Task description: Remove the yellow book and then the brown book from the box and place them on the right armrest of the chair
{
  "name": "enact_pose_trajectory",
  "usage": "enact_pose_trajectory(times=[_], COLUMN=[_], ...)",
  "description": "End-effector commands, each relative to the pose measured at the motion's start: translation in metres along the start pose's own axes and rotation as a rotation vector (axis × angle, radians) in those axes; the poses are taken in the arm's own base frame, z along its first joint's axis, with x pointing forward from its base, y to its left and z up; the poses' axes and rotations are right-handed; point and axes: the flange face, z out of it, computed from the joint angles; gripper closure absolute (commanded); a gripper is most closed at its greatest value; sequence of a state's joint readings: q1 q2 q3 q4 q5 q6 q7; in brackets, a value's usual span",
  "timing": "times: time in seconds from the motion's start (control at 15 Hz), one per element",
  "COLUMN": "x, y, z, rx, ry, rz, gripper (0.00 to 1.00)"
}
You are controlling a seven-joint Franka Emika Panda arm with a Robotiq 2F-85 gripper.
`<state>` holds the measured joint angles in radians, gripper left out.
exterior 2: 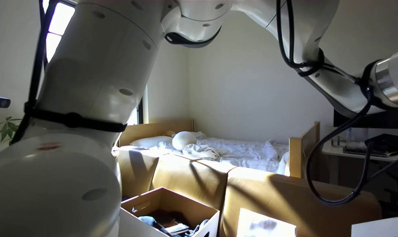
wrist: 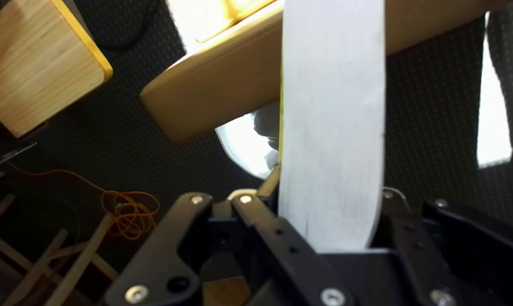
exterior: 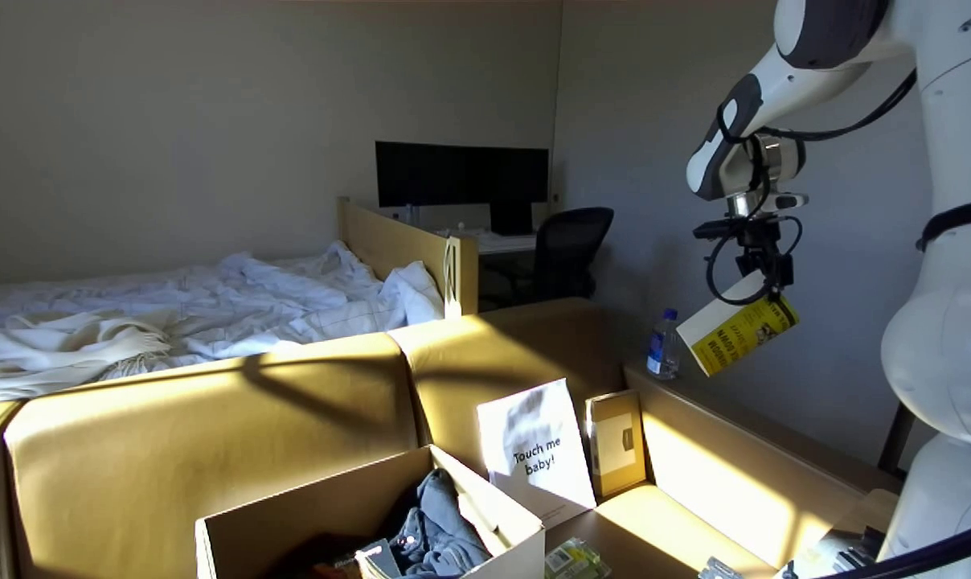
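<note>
Yellow book (exterior: pixel 739 334) hangs tilted, the jaws of the gripper (exterior: pixel 771 281) clamped on it; in an exterior view the right armrest (exterior: pixel 763 430) lies at six o'clock, the box (exterior: pixel 317 498) at eight. First placement seems in hand: next, level, lower, release.

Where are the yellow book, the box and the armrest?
Yellow book (exterior: pixel 743 336): in an exterior view, on its printed yellow cover.
Box (exterior: pixel 317 511): in an exterior view, on a wall's inner face.
Armrest (exterior: pixel 714 462): in an exterior view, on its sunlit inner side.

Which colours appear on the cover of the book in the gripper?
Mainly yellow with black print: the book's cover shows best in an exterior view.
</note>
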<state>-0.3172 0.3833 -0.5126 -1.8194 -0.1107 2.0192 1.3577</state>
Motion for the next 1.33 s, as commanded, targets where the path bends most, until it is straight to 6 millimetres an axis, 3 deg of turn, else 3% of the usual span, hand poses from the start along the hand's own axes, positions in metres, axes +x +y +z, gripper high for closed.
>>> enact_pose_trajectory(times=[0.0, 0.13, 0.27, 0.67, 0.87, 1.13, 1.27], x=[0.032, 0.034, 0.024, -0.045, -0.069, -0.075, -0.079], y=[0.001, 0.0, -0.001, 0.015, 0.033, 0.066, 0.086], z=[0.023, 0.038, 0.051, 0.075, 0.079, 0.092, 0.108], rx=[0.003, 0.045, 0.135, 0.406, 0.477, 0.465, 0.438], ry=[0.057, 0.065, 0.083, 0.238, 0.31, 0.403, 0.415], rz=[0.188, 0.288, 0.346, 0.372, 0.366, 0.391, 0.39], gripper=[0.88, 0.88, 0.88, 0.88, 0.88, 0.88, 0.88])
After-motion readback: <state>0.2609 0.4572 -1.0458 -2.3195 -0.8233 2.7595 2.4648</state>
